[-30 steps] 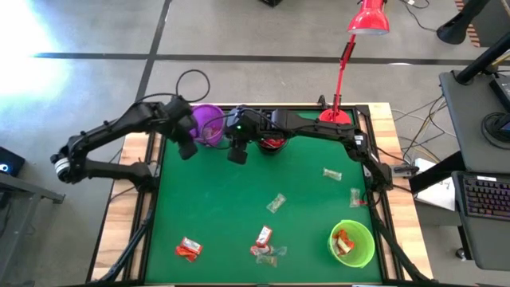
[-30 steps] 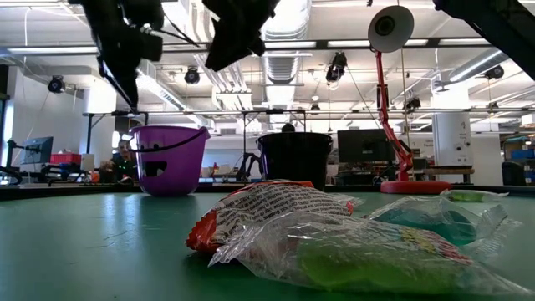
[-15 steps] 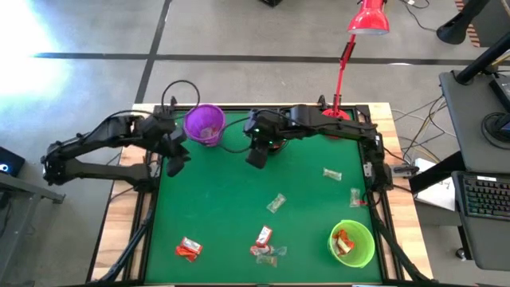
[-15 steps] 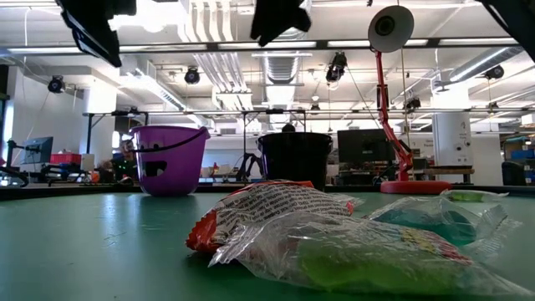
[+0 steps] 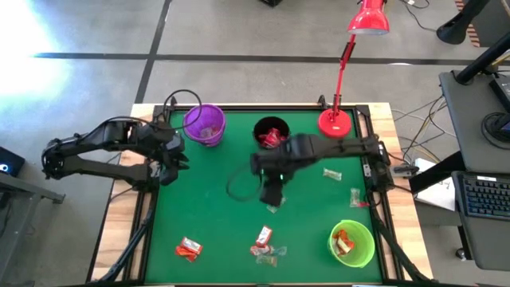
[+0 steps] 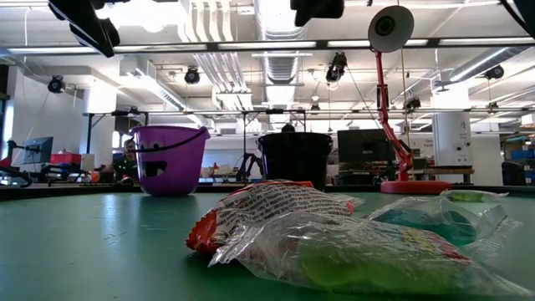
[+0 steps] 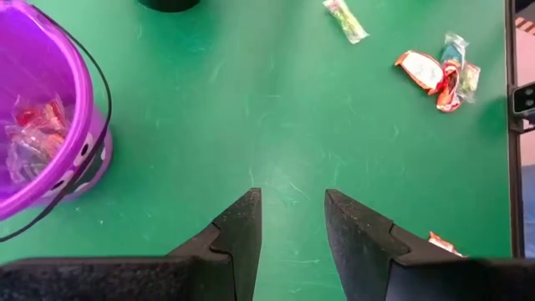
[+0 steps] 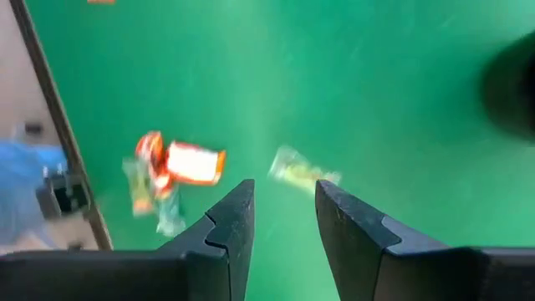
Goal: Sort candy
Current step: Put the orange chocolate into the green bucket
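Right gripper (image 5: 272, 197), fingers parted and empty, hangs over mid-table high above a pale green candy (image 8: 302, 172); open green mat lies on all sides of it, black cup (image 5: 271, 133) behind. Left gripper (image 5: 166, 170), also parted and holding nothing, sits at the mat's left edge beside the purple cup (image 5: 205, 123). Red candies (image 5: 188, 249) cluster near the front edge, more by the right edge near the green cup (image 5: 351, 243).

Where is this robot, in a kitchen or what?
Not a kitchen. It looks like a robotics lab or workshop: exposed ceiling pipes, computer monitors in the big room behind, and a keyboard on a desk beside the green table.
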Controlling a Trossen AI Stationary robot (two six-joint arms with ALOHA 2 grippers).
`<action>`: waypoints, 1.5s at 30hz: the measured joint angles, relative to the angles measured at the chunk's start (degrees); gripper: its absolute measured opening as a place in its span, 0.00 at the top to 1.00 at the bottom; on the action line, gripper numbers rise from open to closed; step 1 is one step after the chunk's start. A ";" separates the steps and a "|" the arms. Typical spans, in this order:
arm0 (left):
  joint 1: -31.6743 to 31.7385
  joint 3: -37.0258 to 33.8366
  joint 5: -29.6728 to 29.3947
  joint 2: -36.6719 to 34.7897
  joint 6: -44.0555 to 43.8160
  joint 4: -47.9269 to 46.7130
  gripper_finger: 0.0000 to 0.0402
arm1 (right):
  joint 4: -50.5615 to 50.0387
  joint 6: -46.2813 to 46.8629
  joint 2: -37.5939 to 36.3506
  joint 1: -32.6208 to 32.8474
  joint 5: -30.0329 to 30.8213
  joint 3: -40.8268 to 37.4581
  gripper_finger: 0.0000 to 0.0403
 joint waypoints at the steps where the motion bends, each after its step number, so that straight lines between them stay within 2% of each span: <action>1: 0.00 0.00 0.00 -0.01 0.07 0.00 0.72 | 0.03 0.11 0.01 1.14 -0.19 -0.95 0.71; 9: 0.00 0.00 0.00 -0.01 0.35 0.14 0.72 | 4.48 -3.47 0.12 7.08 -0.33 -9.40 0.73; 12: 0.02 0.00 0.00 -0.01 0.37 0.93 0.72 | 8.43 -4.19 0.12 8.03 -0.31 -12.50 0.74; 19: 0.02 0.00 0.00 0.27 0.37 1.31 0.72 | 19.97 -12.20 0.12 8.59 -0.29 -19.60 0.76; 23: 0.02 0.00 0.02 0.35 -0.58 1.36 0.72 | 22.19 -14.16 0.12 8.57 -0.27 -21.87 0.72; 28: 0.02 0.00 0.02 0.47 -1.38 1.36 0.72 | 22.47 -18.51 0.12 8.67 -0.25 -24.12 0.63; 33: 0.02 0.00 0.01 1.08 -5.10 1.37 0.72 | 24.60 -29.65 0.12 8.70 -0.26 -26.89 0.56; 39: 0.02 0.00 -0.90 2.34 -8.29 1.90 0.72 | 34.83 -40.99 0.12 8.70 -0.28 -32.83 0.57; 45: 0.02 -0.02 -0.94 2.90 -10.96 3.94 0.72 | 43.03 -43.04 0.12 8.70 -2.15 -37.38 0.59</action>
